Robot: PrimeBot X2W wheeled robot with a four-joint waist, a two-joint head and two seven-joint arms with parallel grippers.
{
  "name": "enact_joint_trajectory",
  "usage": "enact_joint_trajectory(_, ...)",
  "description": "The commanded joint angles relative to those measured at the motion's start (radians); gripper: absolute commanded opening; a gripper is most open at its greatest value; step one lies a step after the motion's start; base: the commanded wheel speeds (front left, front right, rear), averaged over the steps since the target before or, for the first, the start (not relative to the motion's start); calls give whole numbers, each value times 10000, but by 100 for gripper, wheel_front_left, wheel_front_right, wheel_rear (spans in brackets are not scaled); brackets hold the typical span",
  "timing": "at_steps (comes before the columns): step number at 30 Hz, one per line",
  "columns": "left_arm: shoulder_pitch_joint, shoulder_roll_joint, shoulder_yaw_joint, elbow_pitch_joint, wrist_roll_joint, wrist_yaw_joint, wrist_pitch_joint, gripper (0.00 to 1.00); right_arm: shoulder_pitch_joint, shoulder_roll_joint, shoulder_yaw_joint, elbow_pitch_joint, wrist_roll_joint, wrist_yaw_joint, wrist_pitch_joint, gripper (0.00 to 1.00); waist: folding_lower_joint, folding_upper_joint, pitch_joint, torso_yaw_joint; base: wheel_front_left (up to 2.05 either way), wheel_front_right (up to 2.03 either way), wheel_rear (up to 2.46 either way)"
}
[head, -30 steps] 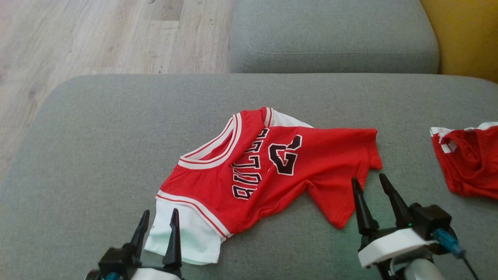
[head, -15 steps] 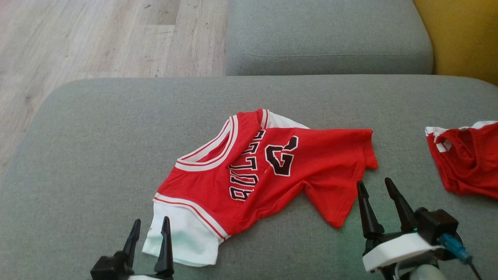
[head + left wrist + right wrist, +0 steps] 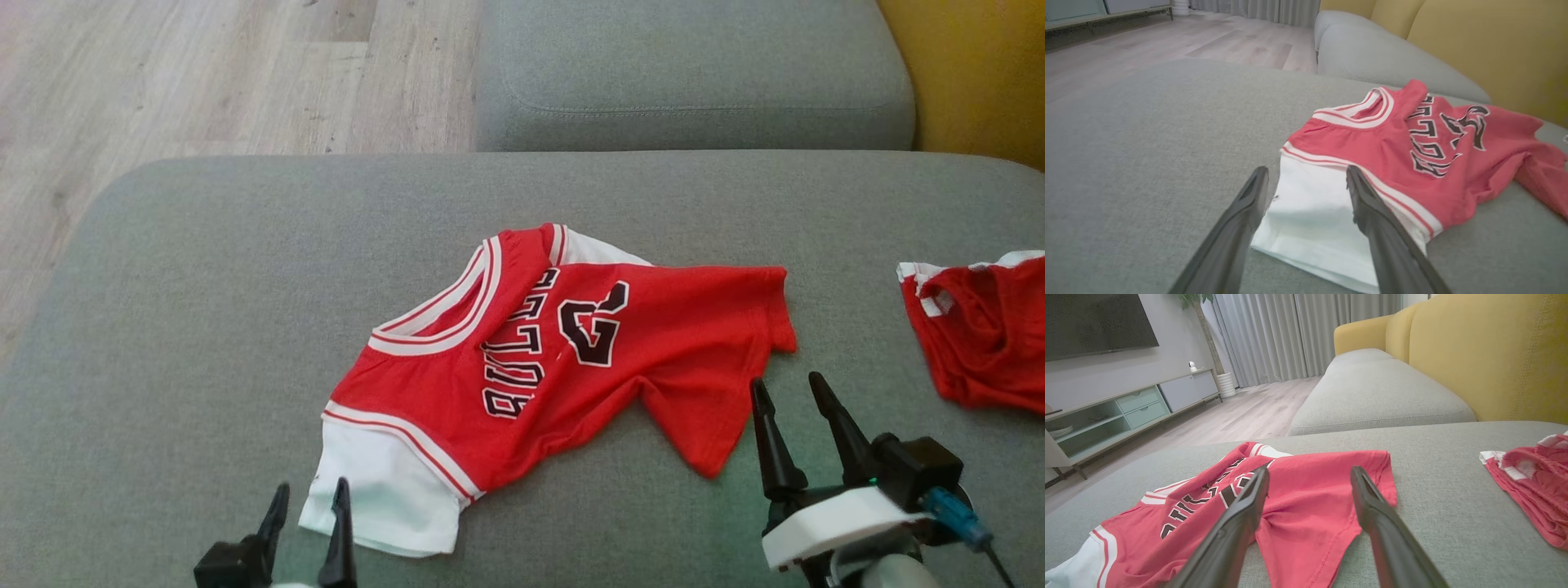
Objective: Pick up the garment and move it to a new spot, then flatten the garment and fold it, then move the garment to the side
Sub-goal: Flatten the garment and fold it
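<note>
Red garment (image 3: 571,359) with white sleeves lies rumpled, half-spread.

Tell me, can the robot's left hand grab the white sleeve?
Probably yes: the left gripper is open and points straight at the white sleeve just ahead, with nothing lying between them.

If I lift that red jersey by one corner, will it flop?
Likely floppy: the red jersey lies creased and folded over itself. Probably light: the fabric looks thin. A push would likely bunch it on the cushion.

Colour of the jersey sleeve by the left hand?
White sleeve; clearest in the left wrist view.
</note>
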Motion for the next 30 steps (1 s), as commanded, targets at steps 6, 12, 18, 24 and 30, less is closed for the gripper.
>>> enact_joint_trajectory(6,-416,278,349,624,-224,130,845,100,-156,-24,285,-276,60,37,99,100,0,-1,118,-116,0,0,0)
enact_joint_trajectory(12,-806,206,440,1369,-420,237,1239,100,-153,-24,421,-227,-23,37,210,100,0,-1,293,-340,0,0,0)
enact_joint_trajectory(18,-1201,153,527,1905,-556,266,1405,100,-149,-24,523,-255,-60,37,305,100,0,-1,550,-572,0,0,0)
enact_joint_trajectory(24,-1542,62,520,2455,-745,329,1924,100,-214,-24,587,-272,-86,37,341,100,0,-1,802,-754,0,0,0)
enact_joint_trajectory(30,-1678,-23,380,2573,-913,97,2268,41,-135,-24,517,75,-54,37,720,100,0,-1,930,-806,0,0,0)
